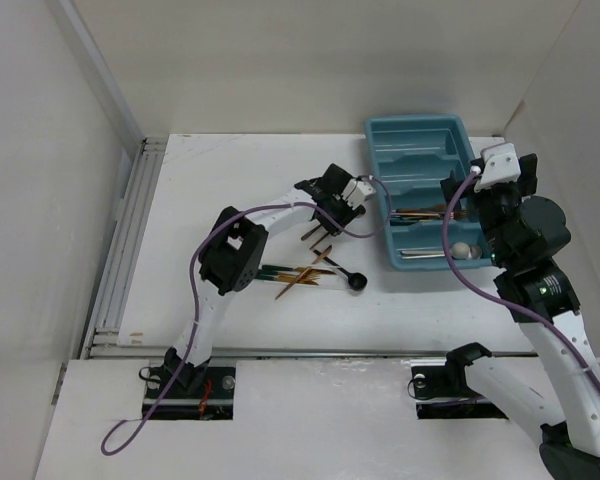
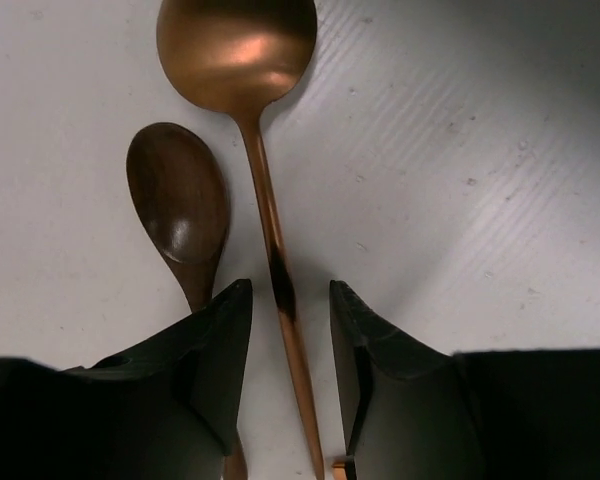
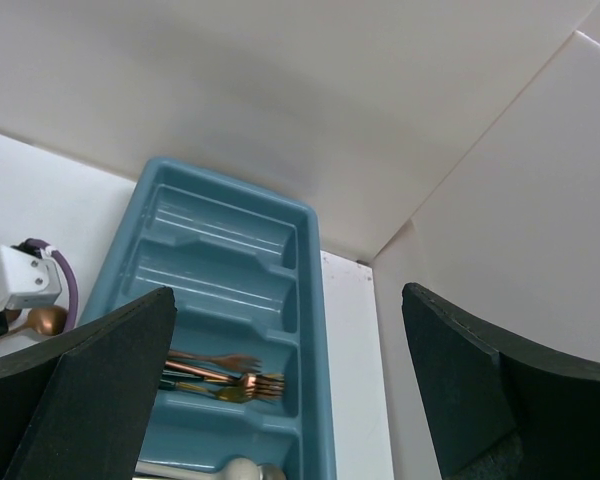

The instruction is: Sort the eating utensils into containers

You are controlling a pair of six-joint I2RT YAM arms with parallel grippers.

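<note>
In the left wrist view a copper spoon (image 2: 237,50) lies on the white table, its thin handle running between the fingers (image 2: 225,340) of my left gripper (image 2: 291,300). A gap shows on each side of the handle, so the jaws are open around it. A dark wooden spoon (image 2: 178,200) lies just left of it. Several slim utensils (image 1: 298,273) and a black round-headed spoon (image 1: 355,283) lie below the left gripper (image 1: 330,210). My right gripper (image 3: 290,390) hangs wide open and empty over the teal tray (image 3: 315,300). That tray holds forks (image 3: 230,380) and a cream-white spoon (image 3: 242,468).
White walls enclose the table, and the right wall (image 1: 570,120) stands close to the tray (image 1: 380,150). A metal rail (image 1: 120,250) runs along the left edge. A purple cable (image 1: 280,210) loops over the left arm.
</note>
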